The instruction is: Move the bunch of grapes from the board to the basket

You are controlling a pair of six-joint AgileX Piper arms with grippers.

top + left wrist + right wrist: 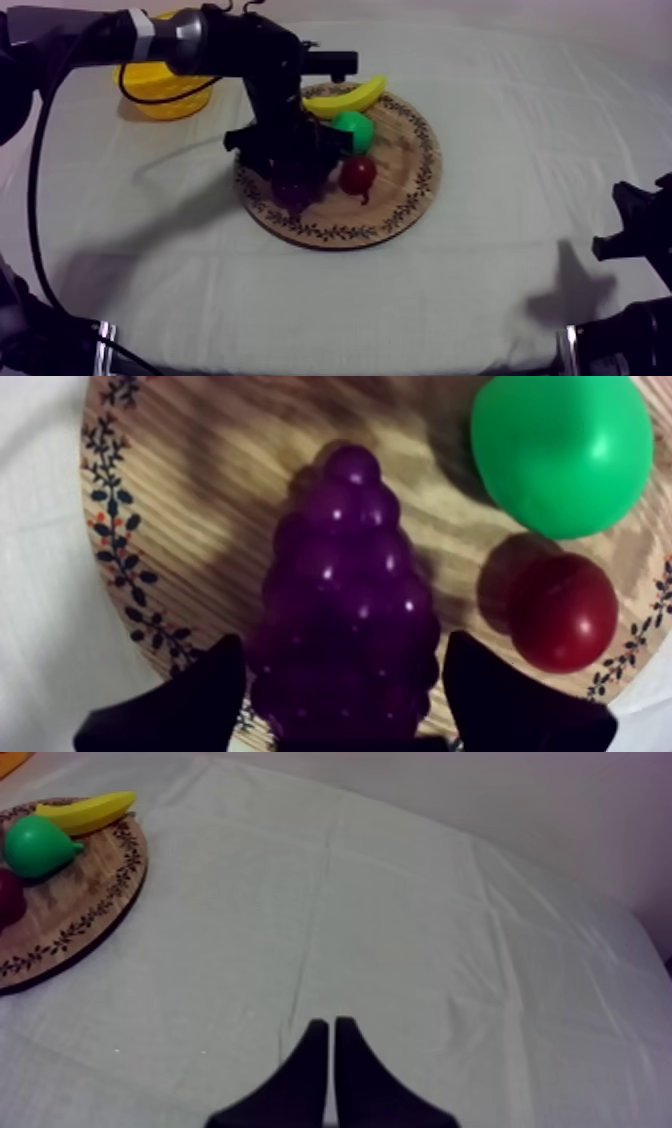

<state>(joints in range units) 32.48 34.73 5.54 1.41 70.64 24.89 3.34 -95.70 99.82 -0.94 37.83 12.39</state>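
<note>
Reaching in from the upper left and down over the round wooden board with a patterned rim [405, 212] with the left end effector [290, 165]. Straddling the purple bunch of toy grapes [345, 611] right now: black fingers [190, 706] spread apart, one at each flank, just beside the fruit. Hard to say whether touching it. Lying flat on the wood, that bunch, towards the board's left side, not lifted. Just beside it, a small red fruit [563, 611]; next to that, a green toy pear [560, 451]. Along the far rim, seen from the top camera, a yellow toy banana [345, 98]. Over at the far left of the tabletop [500, 290], partly behind the left arm and apart from the board, the yellow basket [160, 90]. At the other side, parked low over bare grey-white cloth [420, 922]: the right end effector [331, 1027], fingers pressed together in a narrow wedge, gripping nothing.
</note>
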